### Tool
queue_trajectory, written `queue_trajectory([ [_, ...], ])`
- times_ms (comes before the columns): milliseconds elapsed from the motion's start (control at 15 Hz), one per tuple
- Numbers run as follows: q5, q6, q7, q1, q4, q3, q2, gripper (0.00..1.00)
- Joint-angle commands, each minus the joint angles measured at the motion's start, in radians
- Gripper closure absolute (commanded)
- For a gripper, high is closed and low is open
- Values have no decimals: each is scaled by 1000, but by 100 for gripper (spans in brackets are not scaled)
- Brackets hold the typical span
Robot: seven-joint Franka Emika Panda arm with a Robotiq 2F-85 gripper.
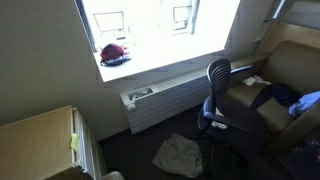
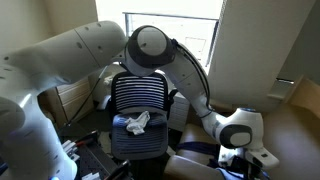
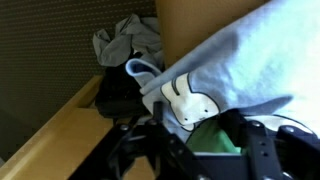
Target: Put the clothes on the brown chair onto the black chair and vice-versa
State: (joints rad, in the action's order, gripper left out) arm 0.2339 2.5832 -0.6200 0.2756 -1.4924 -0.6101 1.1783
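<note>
Exterior view, facing the window
- Black chair: one, standing just beside the brown chair, back turned toward the window.
- Brown chair: one, filling the right side, carrying clothes on its seat.
- Clothes on the brown chair: three pieces, namely a small white piece, a dark navy piece and a light blue shirt, lying close together.
- Grey-beige piece: one, lying crumpled on the floor near the wheeled base of the black chair.
- Cap: one, red and dark, sitting on the window sill.
- Radiator: one, running under the sill.
- Cabinet: one, pale wood, standing at lower left.

Exterior view, from behind the arm
- Arm: one, white, bending from the left over the black chair and reaching down to the right.
- Pale garment: one crumpled piece, lying on the seat of the black chair.
- Tool: one, hanging low at the brown chair; impossible to tell here whether spread or pressed together.

Wrist view
- Light blue shirt: one, showing a white rabbit print, draping across the frame just above the tool.
- Tool state: dark fingers showing at the bottom edge with the cloth close over them; still open, not yet pinching the shirt.
- Grey-beige piece: one, lying bunched on the dark floor beyond the brown chair.
</note>
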Motion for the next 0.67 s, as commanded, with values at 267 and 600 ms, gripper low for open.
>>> queue_trajectory([
  [267,124,33,-62,216,73,197,-48,96],
  [600,121,289,-12,141,-22,174,-217,98],
])
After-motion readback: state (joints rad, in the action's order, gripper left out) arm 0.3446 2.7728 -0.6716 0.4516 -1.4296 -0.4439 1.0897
